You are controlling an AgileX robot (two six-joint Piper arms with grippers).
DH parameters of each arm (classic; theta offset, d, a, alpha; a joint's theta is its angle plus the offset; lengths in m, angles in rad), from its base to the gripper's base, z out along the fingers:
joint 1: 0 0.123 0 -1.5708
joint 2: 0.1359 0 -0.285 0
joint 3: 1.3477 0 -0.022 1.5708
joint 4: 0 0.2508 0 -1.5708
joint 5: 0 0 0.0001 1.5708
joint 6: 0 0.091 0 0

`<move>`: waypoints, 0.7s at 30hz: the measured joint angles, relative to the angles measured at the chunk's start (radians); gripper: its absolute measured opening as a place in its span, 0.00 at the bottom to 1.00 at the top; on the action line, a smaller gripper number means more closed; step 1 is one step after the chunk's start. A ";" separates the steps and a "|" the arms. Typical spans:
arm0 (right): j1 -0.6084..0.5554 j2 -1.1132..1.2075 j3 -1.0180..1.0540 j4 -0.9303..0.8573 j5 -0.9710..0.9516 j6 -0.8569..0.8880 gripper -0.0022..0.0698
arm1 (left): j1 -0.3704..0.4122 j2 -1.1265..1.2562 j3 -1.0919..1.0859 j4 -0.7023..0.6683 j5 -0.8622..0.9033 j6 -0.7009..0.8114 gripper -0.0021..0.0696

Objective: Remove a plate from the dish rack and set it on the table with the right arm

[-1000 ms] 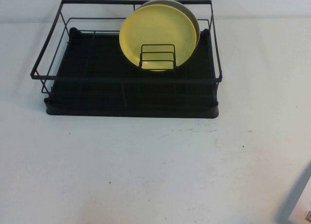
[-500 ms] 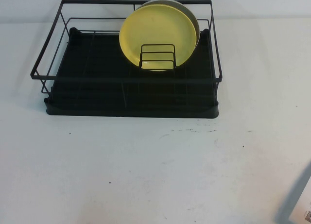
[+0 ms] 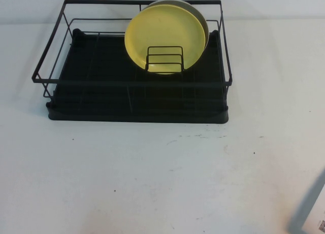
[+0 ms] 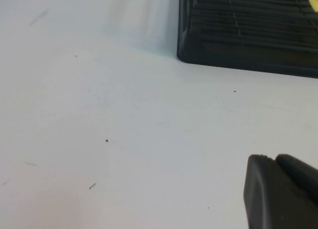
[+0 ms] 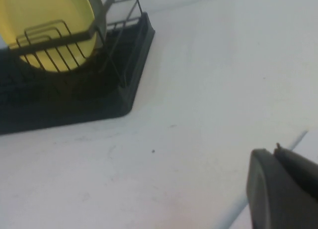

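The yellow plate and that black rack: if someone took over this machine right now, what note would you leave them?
Left gripper: parked over bare table, near the dish rack's corner, holding nothing.
Right gripper: over the table off the rack's right front corner, holding nothing.
The plate stands upright in the small wire holder inside the rack, a light grey plate right behind it.
Done: nothing yet.
Left: the right arm reaches in, grips the plate, lifts it out, lays it on the table.

Plain pale wall (image 3: 284, 3) behind work surface; even, soft light; faint shadow at near right corner.
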 joint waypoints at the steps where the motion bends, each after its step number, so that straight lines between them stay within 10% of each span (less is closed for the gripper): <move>1: 0.000 0.000 0.000 0.032 -0.013 0.000 0.00 | 0.000 0.000 0.000 0.000 0.000 0.000 0.02; 21: 0.000 0.000 0.000 0.603 -0.097 0.000 0.00 | 0.000 0.000 0.000 0.000 0.000 0.000 0.02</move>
